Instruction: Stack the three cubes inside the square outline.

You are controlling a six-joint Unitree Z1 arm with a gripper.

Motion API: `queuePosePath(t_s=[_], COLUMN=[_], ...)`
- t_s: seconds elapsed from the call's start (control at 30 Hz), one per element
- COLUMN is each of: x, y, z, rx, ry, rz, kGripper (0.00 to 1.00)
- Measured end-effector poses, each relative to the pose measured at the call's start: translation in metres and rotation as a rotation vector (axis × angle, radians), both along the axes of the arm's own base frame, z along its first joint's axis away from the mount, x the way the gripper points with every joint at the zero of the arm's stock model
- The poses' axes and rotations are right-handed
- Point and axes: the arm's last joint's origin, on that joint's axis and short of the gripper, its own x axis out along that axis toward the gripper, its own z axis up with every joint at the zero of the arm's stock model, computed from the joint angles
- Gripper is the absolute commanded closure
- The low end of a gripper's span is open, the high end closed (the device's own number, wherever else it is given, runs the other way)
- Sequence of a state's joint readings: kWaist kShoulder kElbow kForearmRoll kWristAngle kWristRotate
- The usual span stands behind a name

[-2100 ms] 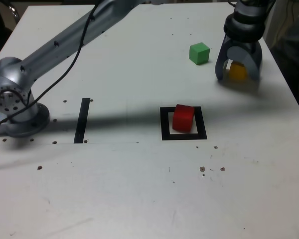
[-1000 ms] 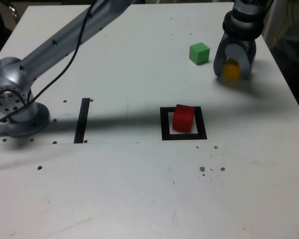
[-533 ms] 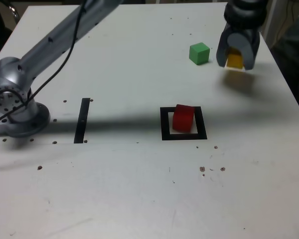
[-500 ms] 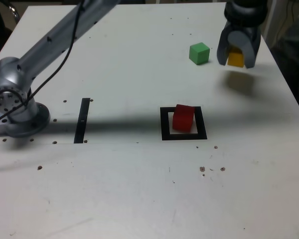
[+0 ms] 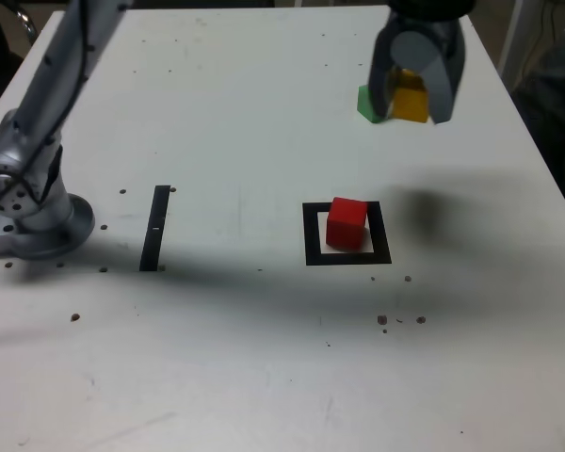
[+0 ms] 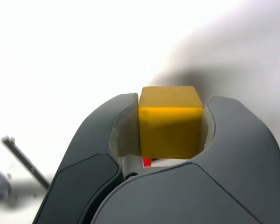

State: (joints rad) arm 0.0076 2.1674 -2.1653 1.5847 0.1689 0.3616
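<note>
The square is laid flat as the stacking spot, and one red cube is set inside it, presumably as the base. One green cube is left on the table, partly hidden. One yellow cube is pinched in the one gripper, raised, probably for stacking on red. Three cubes are counted.

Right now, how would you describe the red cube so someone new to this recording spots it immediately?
On the white table, find the thick black square outline in the exterior view. The red cube sits inside it. Unlike the green cube, it is framed in black; unlike the yellow cube, it isn't in the gripper.
</note>
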Motion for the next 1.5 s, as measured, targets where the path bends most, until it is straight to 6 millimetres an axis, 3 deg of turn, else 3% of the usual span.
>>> queuePosePath(t_s=[0.17, 0.33, 0.77, 1.07, 1.5], x=[-0.014, -0.019, -0.021, -0.030, -0.031], y=[-0.036, -0.054, -0.051, -0.051, -0.058], z=[-0.001, -0.015, -0.044, -0.040, -0.051], rx=[-0.021, -0.023, -0.021, -0.039, -0.064], ry=[0.016, 0.062, 0.156, 0.166, 0.205], rz=[0.040, 0.088, 0.124, 0.116, 0.102], kGripper=[0.90, 0.90, 0.89, 0.89, 0.89])
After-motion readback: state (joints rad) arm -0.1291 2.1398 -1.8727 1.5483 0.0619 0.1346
